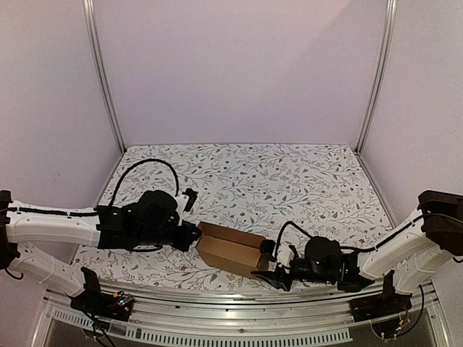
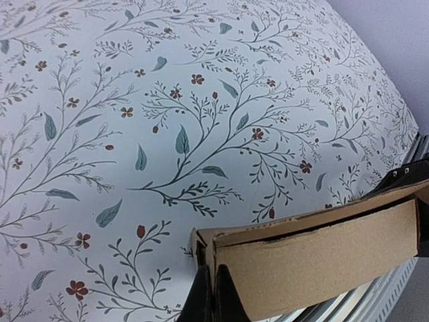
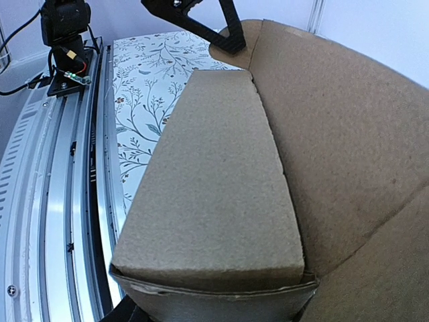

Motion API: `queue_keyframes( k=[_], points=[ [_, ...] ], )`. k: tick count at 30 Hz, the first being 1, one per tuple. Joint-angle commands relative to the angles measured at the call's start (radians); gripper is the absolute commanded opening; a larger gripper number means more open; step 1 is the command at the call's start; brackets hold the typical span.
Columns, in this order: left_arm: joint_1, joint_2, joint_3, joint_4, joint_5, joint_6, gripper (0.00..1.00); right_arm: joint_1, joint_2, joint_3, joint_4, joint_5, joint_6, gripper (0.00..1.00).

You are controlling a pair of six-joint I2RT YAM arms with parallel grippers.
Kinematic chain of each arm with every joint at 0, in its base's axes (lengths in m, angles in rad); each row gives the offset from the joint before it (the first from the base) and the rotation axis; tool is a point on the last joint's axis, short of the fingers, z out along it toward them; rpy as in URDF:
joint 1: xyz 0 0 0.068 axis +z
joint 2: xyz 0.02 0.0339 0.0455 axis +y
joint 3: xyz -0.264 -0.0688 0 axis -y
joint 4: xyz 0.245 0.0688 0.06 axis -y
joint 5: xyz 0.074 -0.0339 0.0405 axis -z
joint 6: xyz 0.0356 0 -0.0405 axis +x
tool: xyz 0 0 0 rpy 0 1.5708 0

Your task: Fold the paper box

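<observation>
The paper box (image 1: 230, 249) is a plain brown carton lying near the table's front edge, between my two grippers. At its left end my left gripper (image 1: 197, 235) is shut, pinching a thin cardboard edge at the box corner (image 2: 208, 251) between black fingers (image 2: 201, 302). My right gripper (image 1: 266, 262) brackets the box's right end, with one finger on each side of it. In the right wrist view the box (image 3: 221, 181) fills the frame, and only a dark bit of finger (image 3: 120, 312) shows at the bottom. The left gripper's black fingers (image 3: 228, 30) show at the far end.
A floral tablecloth (image 1: 275, 181) covers the table. A metal rail (image 1: 239, 307) runs along the near edge, close under the box (image 3: 60, 188). Aluminium posts (image 1: 105, 79) and lilac walls close in the back and sides. An arm base with cables (image 3: 67, 40) stands by the rail.
</observation>
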Motion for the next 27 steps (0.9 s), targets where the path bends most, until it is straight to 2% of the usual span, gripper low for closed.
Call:
queue_keyframes(
  k=[1, 9, 27],
  points=[
    [-0.062, -0.010, -0.060, 0.052, 0.022, -0.025, 0.00, 0.000, 0.044, -0.006, 0.143, 0.101, 0.019, 0.25],
    [-0.100, -0.042, -0.104, 0.059, -0.066, -0.022, 0.00, 0.006, 0.050, -0.023, 0.181, 0.139, 0.024, 0.26],
    [-0.187, -0.029, -0.226, 0.225, -0.220, -0.084, 0.00, 0.021, 0.109, -0.056, 0.330, 0.205, 0.111, 0.27]
  ],
)
